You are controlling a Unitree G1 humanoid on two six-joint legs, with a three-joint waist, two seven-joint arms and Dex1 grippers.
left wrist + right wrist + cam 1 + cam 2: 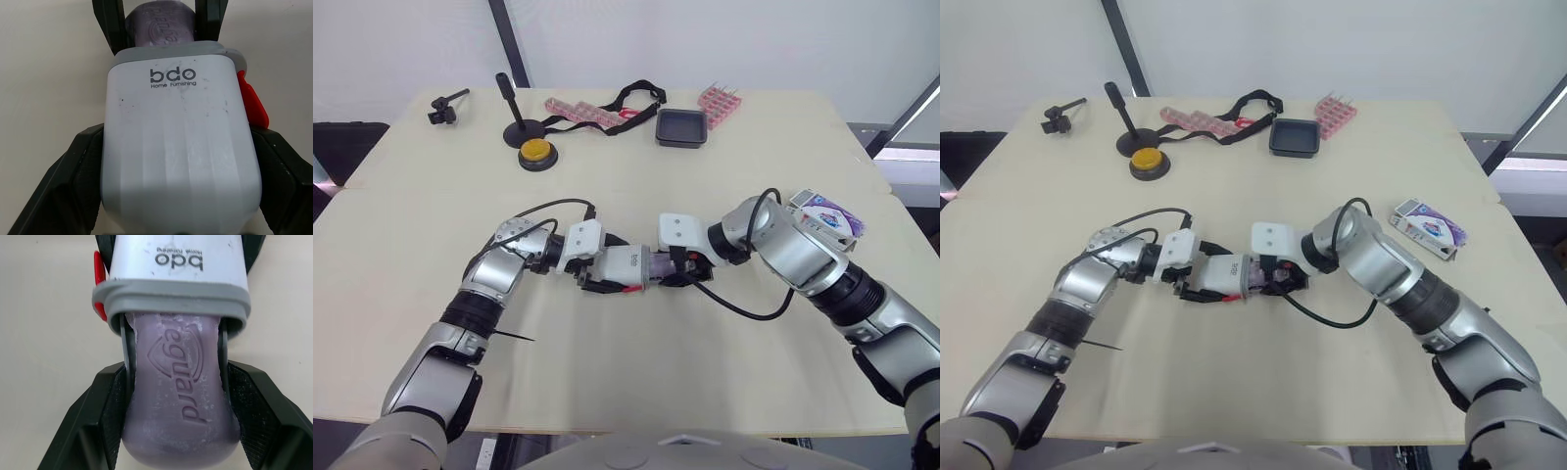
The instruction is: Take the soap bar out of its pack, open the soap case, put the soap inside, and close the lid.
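Purple soap bar (178,431), pinched between the right tool's (176,382) fingers, sits partly inside the open end of the white soap case (628,264), which the left tool (177,147) clamps over the table's (705,176) middle.

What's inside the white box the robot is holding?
A purple soap bar sits partway in the soap case; the right gripper holds the end sticking out. The case's wall covers the end inside, so its depth is hidden.

Yellow button (537,152), black tray (681,127), black strap (631,96) and pink rack (720,101) lie on the table (411,215).
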